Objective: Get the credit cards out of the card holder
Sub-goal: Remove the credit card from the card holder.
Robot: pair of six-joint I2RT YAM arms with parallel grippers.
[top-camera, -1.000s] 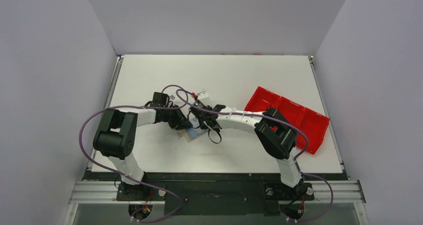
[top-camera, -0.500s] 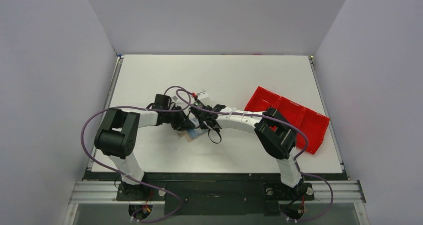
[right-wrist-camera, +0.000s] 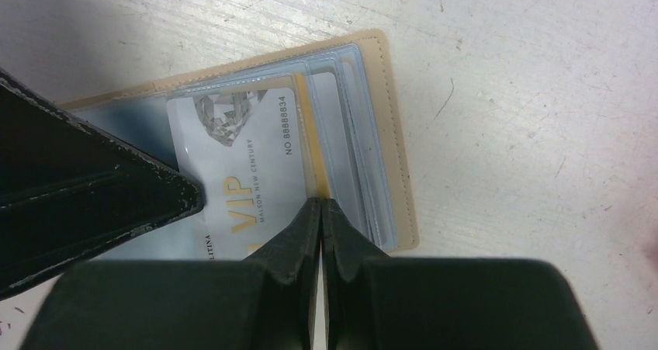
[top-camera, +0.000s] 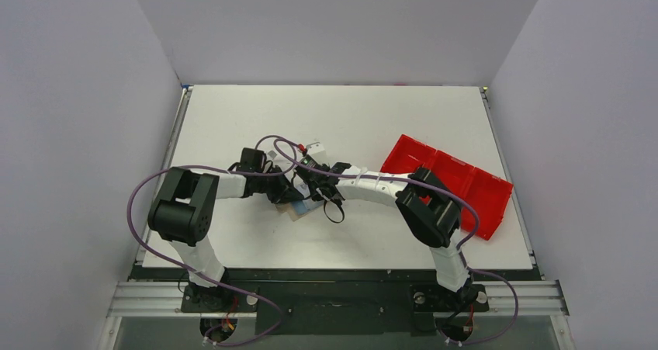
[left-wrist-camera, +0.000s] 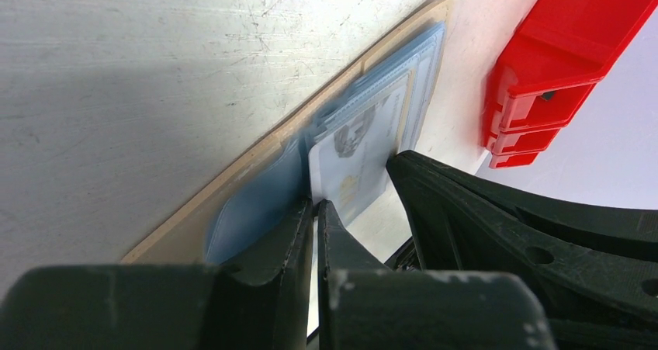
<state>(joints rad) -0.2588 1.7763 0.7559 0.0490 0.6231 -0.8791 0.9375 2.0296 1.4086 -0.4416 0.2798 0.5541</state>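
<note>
The tan card holder lies open on the table between both grippers, with its clear blue sleeves showing. A pale grey credit card printed VIP sticks partly out of a sleeve. My left gripper is shut, and the card's edge runs into the seam between its fingertips. It reaches in from the left. My right gripper is shut with nothing between its fingers. Its tips press down on the holder beside the card's right edge.
A red compartment tray lies to the right of the holder. The right gripper's black body sits close beside the left fingers. White table stretches beyond both arms.
The left gripper has shifted slightly right toward the holder, and its jaws have gone from partly open to shut at the card's edge. The right arm has not moved.
</note>
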